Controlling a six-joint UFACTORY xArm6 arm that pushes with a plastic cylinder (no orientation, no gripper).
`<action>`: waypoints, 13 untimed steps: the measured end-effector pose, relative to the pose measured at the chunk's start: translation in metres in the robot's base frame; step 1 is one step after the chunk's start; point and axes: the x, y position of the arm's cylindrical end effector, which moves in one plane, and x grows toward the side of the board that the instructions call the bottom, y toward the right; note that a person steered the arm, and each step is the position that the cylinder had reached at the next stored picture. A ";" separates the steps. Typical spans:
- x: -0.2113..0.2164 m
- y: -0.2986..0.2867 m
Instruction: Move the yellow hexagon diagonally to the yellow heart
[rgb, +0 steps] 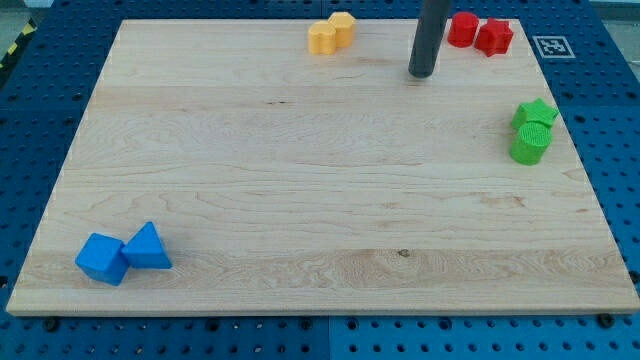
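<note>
Two yellow blocks sit touching at the view's top, left of centre. The left, lower one (322, 38) looks like the yellow heart. The right, upper one (343, 25) looks like the yellow hexagon. Their shapes are hard to make out at this size. My tip (421, 73) is the lower end of the dark rod. It stands on the board to the right of the yellow pair, a clear gap away, touching no block.
Two red blocks (462, 29) (493, 36) sit touching at the top right, just right of the rod. A green star (536, 113) and a green cylinder (530, 145) sit at the right edge. A blue cube (102, 258) and blue triangle (148, 247) sit at the bottom left.
</note>
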 end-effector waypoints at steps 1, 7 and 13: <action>-0.009 0.000; -0.093 -0.078; -0.026 -0.131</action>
